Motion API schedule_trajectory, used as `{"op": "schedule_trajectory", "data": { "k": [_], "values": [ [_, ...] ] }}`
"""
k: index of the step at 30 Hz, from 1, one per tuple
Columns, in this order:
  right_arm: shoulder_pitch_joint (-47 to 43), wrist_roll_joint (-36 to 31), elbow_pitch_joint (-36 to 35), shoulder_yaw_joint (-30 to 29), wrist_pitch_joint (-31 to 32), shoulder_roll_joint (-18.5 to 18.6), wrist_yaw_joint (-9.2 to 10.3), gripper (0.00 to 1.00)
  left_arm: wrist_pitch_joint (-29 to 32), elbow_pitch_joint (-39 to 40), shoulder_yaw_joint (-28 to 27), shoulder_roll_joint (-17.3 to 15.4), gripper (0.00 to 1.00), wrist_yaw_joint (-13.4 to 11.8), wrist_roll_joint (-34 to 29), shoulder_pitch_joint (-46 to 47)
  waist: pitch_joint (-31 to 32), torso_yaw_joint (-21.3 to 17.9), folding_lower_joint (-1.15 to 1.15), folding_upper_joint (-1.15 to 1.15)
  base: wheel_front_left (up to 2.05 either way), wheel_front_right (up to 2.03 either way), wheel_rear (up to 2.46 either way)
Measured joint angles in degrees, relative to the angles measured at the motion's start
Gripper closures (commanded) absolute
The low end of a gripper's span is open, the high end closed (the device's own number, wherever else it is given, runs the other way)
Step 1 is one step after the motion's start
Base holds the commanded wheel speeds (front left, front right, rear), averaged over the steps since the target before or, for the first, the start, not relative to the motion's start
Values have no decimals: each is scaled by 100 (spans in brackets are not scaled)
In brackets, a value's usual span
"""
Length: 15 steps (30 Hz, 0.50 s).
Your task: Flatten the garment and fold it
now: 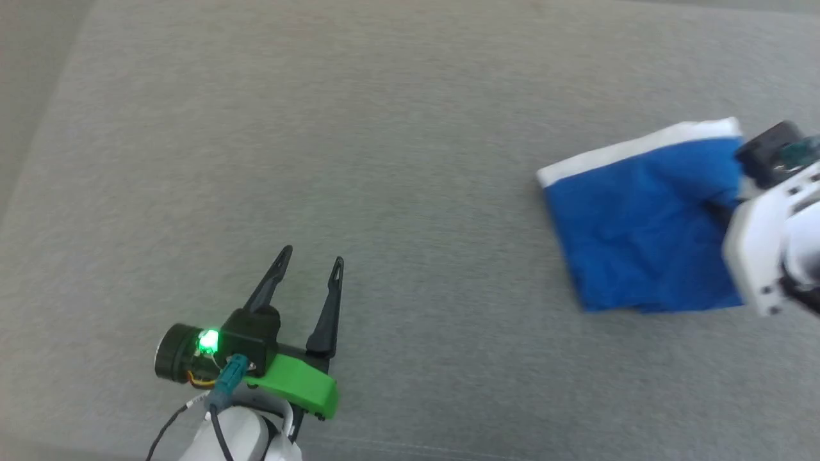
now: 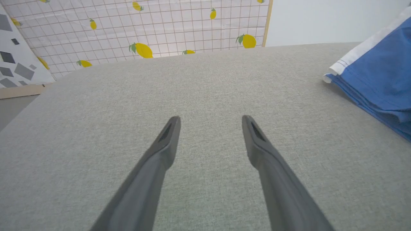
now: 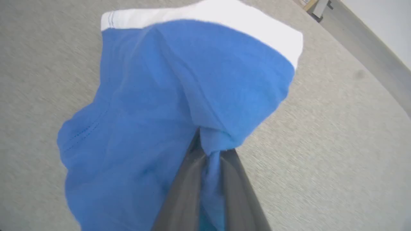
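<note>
The garment (image 1: 640, 218), bright blue shorts with a white waistband, is folded and held partly lifted off the grey fabric surface (image 1: 384, 160) at the right of the head view; its number and label are hidden. My right gripper (image 3: 210, 150) is shut on a pinch of its blue fabric, which bunches between the two dark fingers, and the cloth lifts in a ridge toward them. In the head view the white right wrist (image 1: 769, 237) covers the garment's right edge. My left gripper (image 1: 311, 256) stands open over bare surface at the lower left, far from the garment (image 2: 379, 73), with nothing between its fingers (image 2: 167, 141).
The grey padded surface (image 2: 205, 83) stretches wide around both arms. Behind its far edge stands a lemon-print grid panel (image 2: 144, 29) and a white board with grey shapes (image 2: 16, 64). A floor strip (image 3: 369, 48) runs past the surface's right edge.
</note>
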<state>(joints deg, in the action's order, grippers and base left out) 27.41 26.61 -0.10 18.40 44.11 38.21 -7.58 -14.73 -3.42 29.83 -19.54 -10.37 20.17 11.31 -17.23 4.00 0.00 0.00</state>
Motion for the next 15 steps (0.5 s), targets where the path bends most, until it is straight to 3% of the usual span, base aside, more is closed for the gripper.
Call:
{"op": "schedule_trajectory", "data": {
  "k": [7, 15],
  "values": [
    [164, 181, -15, 291, -209, 1396, 0, 100, 2, 230, -13, -78, 0, 26, -73, 195, -351, -480, 0, 0, 0, 0, 0],
    [150, 130, 936, -68, -1199, 2349, -1, 100, 67, 422, 21, -202, 0, 46, -156, 456, -1044, -780, 1, 0, 0, 0, 0]
  ]
}}
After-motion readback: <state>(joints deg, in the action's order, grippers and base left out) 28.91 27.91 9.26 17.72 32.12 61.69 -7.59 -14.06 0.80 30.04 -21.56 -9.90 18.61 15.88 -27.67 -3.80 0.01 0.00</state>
